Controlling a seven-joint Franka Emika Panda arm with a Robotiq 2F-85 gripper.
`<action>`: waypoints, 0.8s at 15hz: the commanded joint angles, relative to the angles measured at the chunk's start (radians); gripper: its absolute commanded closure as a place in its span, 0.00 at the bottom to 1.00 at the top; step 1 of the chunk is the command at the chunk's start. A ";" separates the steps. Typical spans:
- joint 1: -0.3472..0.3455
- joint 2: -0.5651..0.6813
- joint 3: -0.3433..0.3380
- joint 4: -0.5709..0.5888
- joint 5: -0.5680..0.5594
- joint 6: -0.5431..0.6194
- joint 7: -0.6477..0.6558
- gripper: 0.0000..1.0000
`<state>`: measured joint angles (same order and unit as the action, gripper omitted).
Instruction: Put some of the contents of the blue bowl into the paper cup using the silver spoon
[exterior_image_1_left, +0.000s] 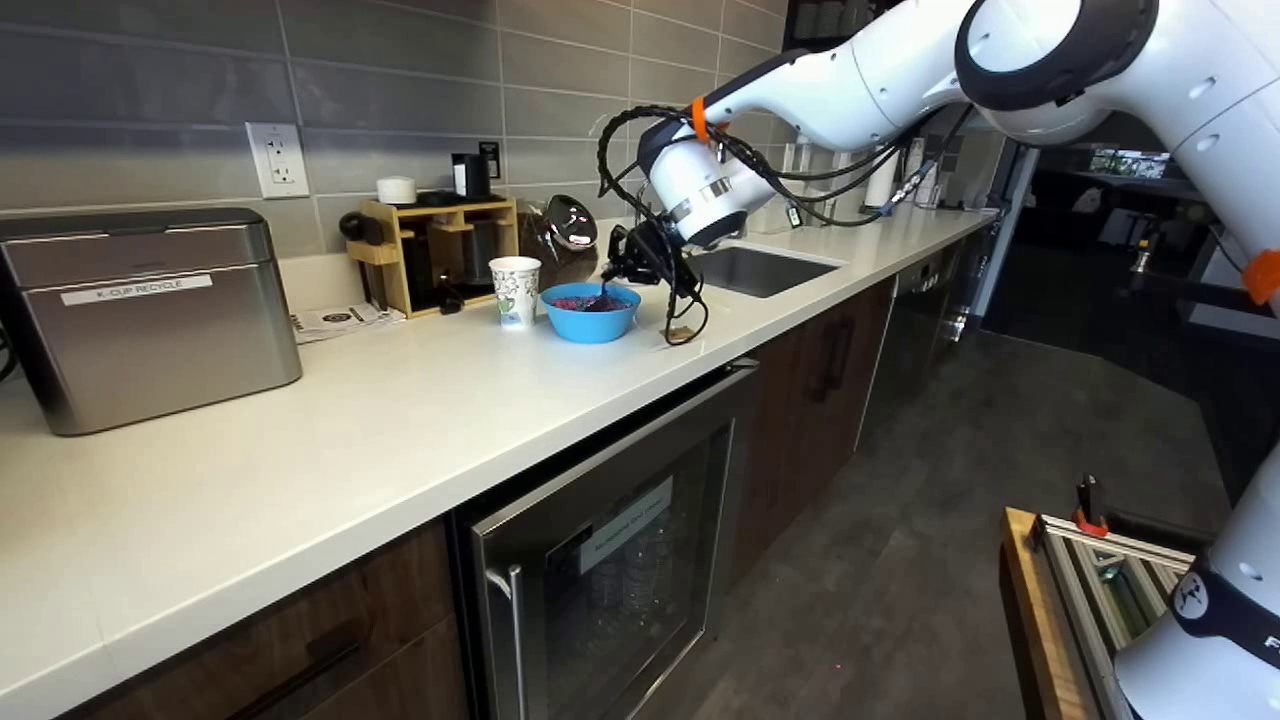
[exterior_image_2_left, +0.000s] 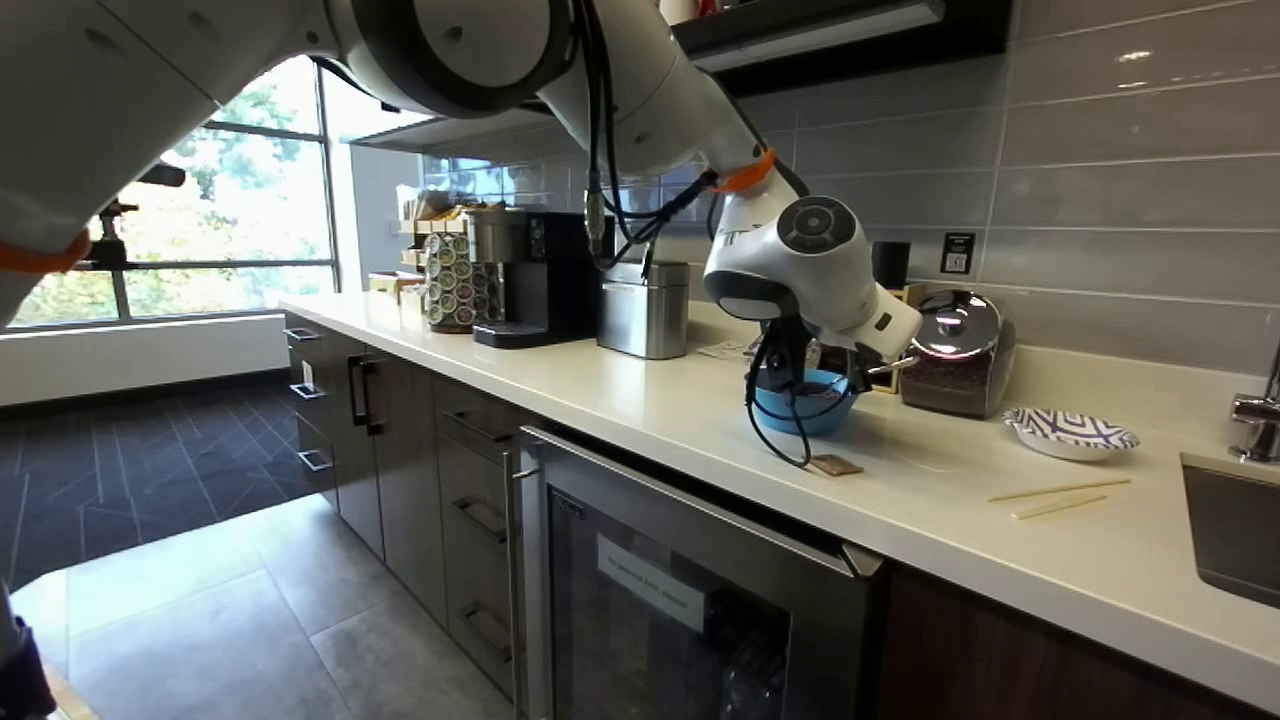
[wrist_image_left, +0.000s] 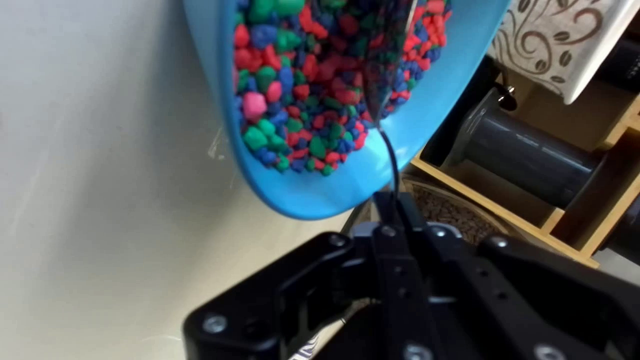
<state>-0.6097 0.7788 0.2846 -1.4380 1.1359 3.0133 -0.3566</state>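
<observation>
So the black two-finger gripper (wrist_image_left: 392, 202) has its fingers clamped together on the thin handle of the silver metal spoon (wrist_image_left: 384, 70), you can see the pinch pretty clearly in the wrist view. The spoon's scoop end is inside the small round bright-blue bowl (exterior_image_1_left: 590, 328), right at the loose pebbly bits in red, green and blue (wrist_image_left: 300, 95). Can't tell how deep it's dug in or whether it's carrying any.

The bowl sits on the long off-white countertop (exterior_image_1_left: 400, 420). In an exterior view the small white paper cup with the swirly print (exterior_image_1_left: 516, 300) is standing upright just left of it and a touch farther back; no idea if they're actually touching. Behind that on the far side is a light wooden rack (exterior_image_1_left: 397, 275), with a boxy steel bin labeled K-CUP RECYCLE (exterior_image_1_left: 160, 330) over to the left and the steel sink (exterior_image_1_left: 765, 270) off to the right. In an exterior view there's a flat brown square (exterior_image_2_left: 835, 465) on the near side of the bowl, and a patterned paper bowl (exterior_image_2_left: 1070, 445) well over to the right.
</observation>
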 joint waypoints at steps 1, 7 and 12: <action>-0.072 0.024 0.073 0.027 0.052 -0.066 -0.074 1.00; -0.172 0.023 0.167 0.025 0.118 -0.148 -0.141 1.00; -0.245 0.007 0.248 0.018 0.196 -0.202 -0.224 1.00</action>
<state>-0.8059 0.7836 0.4761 -1.4322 1.2681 2.8575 -0.5090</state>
